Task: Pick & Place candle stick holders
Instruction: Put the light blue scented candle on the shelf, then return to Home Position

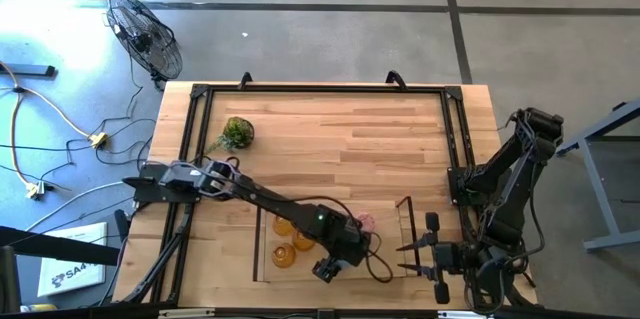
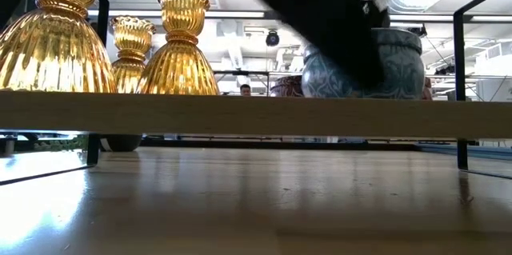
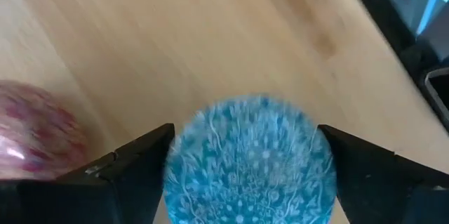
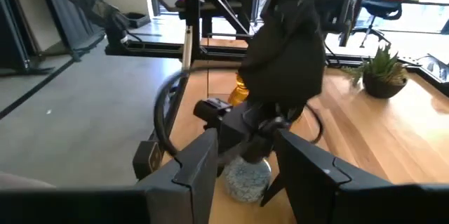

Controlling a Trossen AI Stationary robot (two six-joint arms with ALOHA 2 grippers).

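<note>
A pale blue holder (image 3: 249, 161) stands between the fingers of my left gripper (image 1: 328, 265), over the near part of the wooden tray (image 1: 408, 221); it also shows in the low view (image 2: 396, 67). Three amber holders (image 1: 288, 239) stand upright in the tray's left part, tall in the low view (image 2: 178, 47). A pink mottled holder (image 1: 365, 221) stands beside the blue one (image 3: 35, 136). The purple holder does not show. My right gripper (image 1: 418, 256) is open and empty at the tray's right wall. My left gripper has the pale blue holder's round body pinched between its two fingers, one on each side (image 3: 172, 157). The fingers come from above, pointing down. The holder stands upright; the tray's near wall hides its base, so I cannot tell whether it rests on the tray.
A green leafy plant ball (image 1: 237, 132) sits at the table's far left. A black frame (image 1: 320, 89) runs along the table's far and side edges. The middle of the table (image 1: 340, 149) is bare wood. A fan (image 1: 145, 34) stands on the floor beyond the table.
</note>
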